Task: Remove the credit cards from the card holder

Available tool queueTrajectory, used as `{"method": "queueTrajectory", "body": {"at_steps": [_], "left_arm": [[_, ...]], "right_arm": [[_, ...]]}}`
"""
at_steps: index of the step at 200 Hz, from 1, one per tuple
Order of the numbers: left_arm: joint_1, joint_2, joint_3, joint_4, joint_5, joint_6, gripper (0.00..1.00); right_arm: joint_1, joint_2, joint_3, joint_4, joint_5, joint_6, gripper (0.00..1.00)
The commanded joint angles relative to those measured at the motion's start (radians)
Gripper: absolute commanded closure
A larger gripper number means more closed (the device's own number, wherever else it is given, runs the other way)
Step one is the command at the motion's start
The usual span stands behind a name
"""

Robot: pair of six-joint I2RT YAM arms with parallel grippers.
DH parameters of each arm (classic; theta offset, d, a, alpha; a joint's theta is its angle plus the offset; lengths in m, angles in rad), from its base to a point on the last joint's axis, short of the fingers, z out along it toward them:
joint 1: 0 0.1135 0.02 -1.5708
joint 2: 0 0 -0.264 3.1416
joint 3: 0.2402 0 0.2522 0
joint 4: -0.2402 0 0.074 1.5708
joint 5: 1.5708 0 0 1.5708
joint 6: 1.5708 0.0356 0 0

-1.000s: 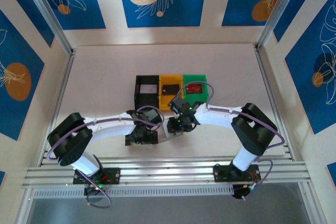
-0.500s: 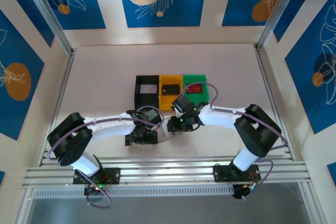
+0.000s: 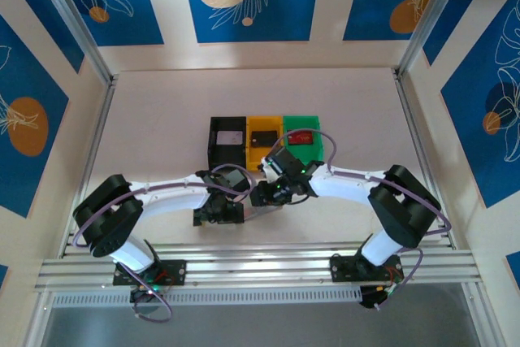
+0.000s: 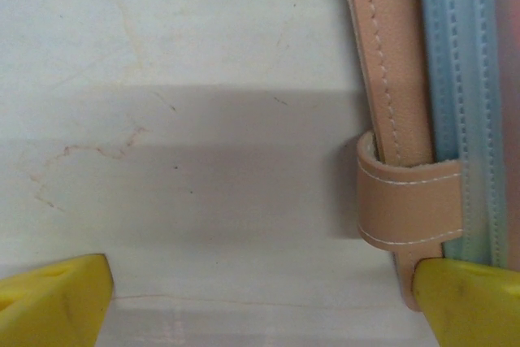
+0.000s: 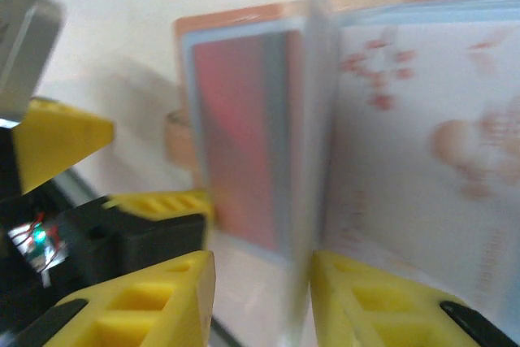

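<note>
The tan card holder point(image 5: 244, 18) lies spread open, its pale grey-blue pocket panels facing up. A red credit card point(image 5: 244, 140) shows through one pocket. One thin pocket leaf point(image 5: 313, 144) stands upright between the fingers of my right gripper point(image 5: 260, 282), close to the right finger; a gap remains on the other side. My left gripper point(image 4: 260, 290) is open wide, its right fingertip point(image 4: 471, 298) resting on the holder's edge beside the snap tab point(image 4: 410, 205). In the top view both grippers, left point(image 3: 221, 207) and right point(image 3: 266, 194), meet over the holder point(image 3: 253, 209).
Just behind the grippers stand a black bin point(image 3: 218, 149), a yellow bin point(image 3: 264, 153) and a green bin point(image 3: 318, 145) in a row. They hold a pale card point(image 3: 231, 137), a dark card point(image 3: 262, 136) and a red card point(image 3: 301, 137). The aluminium rail point(image 3: 260, 262) runs along the near edge.
My right gripper has shifted left, closer to the left gripper. The left arm has stayed still.
</note>
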Motion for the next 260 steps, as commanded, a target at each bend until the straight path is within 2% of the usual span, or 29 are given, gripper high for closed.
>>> {"method": "queueTrajectory", "body": {"at_steps": [1, 96, 168, 222, 260], "left_arm": [[-0.001, 0.033, -0.036, 0.003, 0.014, 0.002, 0.03], [0.003, -0.056, -0.031, -0.078, -0.054, 0.000, 0.03], [0.024, -0.230, -0.065, -0.150, -0.113, -0.020, 0.02], [0.028, -0.156, -0.046, -0.081, -0.044, -0.035, 0.02], [0.026, -0.125, -0.007, -0.069, -0.040, -0.044, 0.02]], "right_arm": [[0.000, -0.034, -0.002, 0.027, -0.087, 0.014, 0.63], [0.015, -0.026, 0.003, 0.033, -0.095, 0.022, 0.64], [-0.010, -0.011, 0.000, -0.001, -0.034, 0.028, 0.69], [-0.045, 0.045, 0.025, 0.035, -0.070, -0.018, 0.68], [-0.048, 0.085, 0.043, 0.052, -0.079, -0.029, 0.67]]}}
